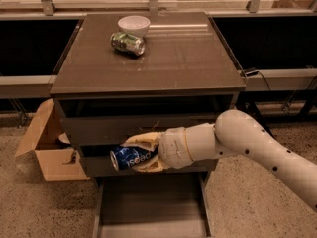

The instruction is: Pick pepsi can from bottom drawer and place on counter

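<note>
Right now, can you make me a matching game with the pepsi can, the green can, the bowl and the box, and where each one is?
1 pepsi can
2 green can
3 bowl
4 box

A on the floor, at the left
B lying sideways on the counter
C upright on the counter, behind a can
D in the shut claw, above the open bottom drawer

Pairs: 1-D, 2-B, 3-C, 4-A

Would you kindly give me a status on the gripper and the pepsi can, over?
Gripper shut on pepsi can, above open bottom drawer. Not yet on counter. Green can, bowl at counter's back.
</note>
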`<state>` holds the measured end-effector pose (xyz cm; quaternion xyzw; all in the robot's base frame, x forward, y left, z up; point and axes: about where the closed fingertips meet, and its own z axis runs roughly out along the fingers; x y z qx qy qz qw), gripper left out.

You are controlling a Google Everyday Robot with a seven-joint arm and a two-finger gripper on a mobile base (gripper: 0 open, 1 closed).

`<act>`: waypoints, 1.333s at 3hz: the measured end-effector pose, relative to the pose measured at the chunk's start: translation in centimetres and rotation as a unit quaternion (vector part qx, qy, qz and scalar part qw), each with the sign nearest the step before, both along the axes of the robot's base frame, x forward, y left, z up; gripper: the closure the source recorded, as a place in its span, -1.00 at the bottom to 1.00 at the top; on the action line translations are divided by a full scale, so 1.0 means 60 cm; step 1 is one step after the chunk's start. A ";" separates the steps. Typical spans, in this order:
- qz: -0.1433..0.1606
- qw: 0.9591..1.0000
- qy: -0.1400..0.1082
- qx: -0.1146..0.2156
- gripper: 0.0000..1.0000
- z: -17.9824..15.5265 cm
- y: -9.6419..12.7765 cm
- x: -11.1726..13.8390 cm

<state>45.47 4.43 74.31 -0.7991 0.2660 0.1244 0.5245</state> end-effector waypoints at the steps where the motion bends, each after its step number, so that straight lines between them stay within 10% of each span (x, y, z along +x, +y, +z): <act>1: 0.007 1.000 -0.011 0.017 1.00 0.064 -0.026 0.010; 3: -0.067 0.996 -0.035 0.040 1.00 0.235 -0.158 0.094; 4: -0.070 0.996 -0.039 0.047 1.00 0.244 -0.159 0.107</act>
